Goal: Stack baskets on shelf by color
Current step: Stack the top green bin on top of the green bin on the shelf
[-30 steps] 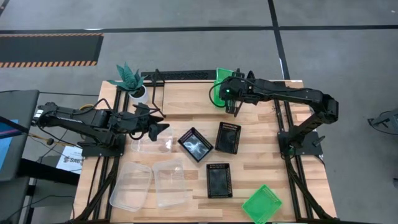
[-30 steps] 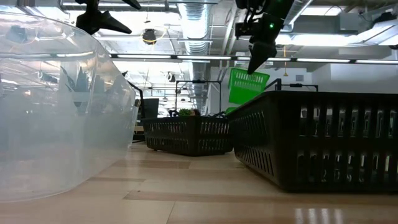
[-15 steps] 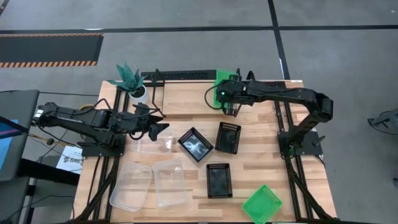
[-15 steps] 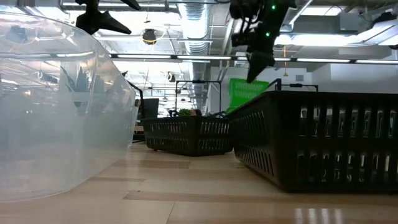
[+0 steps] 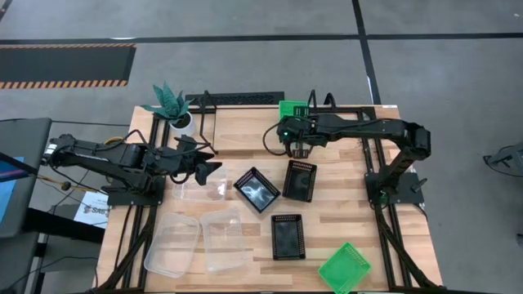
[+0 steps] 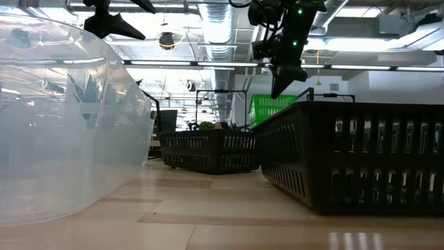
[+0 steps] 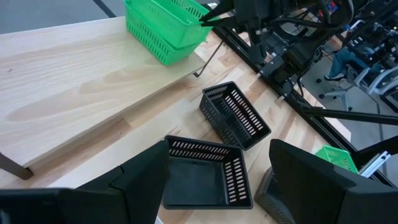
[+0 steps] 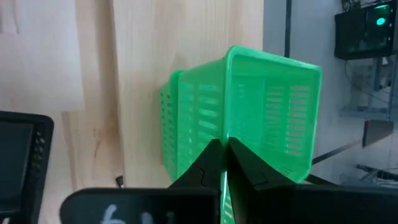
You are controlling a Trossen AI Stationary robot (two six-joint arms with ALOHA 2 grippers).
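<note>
My right gripper (image 8: 224,148) is shut on a bright green perforated basket (image 5: 292,108) at the right end of the shelf (image 5: 245,135), a light wood plank on black wire legs. That basket sits in a second green basket (image 7: 171,45) standing on the plank. My left gripper (image 7: 219,149) is open and hovers over the table's left-middle, above a clear basket (image 5: 200,189). Three black baskets (image 5: 257,189), (image 5: 300,180), (image 5: 287,236) rest on their bottoms mid-table. Two clear baskets (image 5: 172,243), (image 5: 225,239) and a third green basket (image 5: 344,267) lie near the near edge. My right gripper pinches the upper green basket's side wall at its rim (image 8: 225,134) between the two fingers, one inside and one outside. The fingers come from above, pointing down. The basket sits roughly level, lowered into the green basket beneath it on the shelf.
A potted teal plant (image 5: 172,104) stands at the shelf's left end. The plank between the plant and the green baskets is bare wood. Black frame rails (image 5: 380,204) run along both table sides.
My right gripper moved toward the table's left edge and down, still shut on the green basket. The basket went from tilted and raised to level, and it sank onto the green basket on the shelf.
</note>
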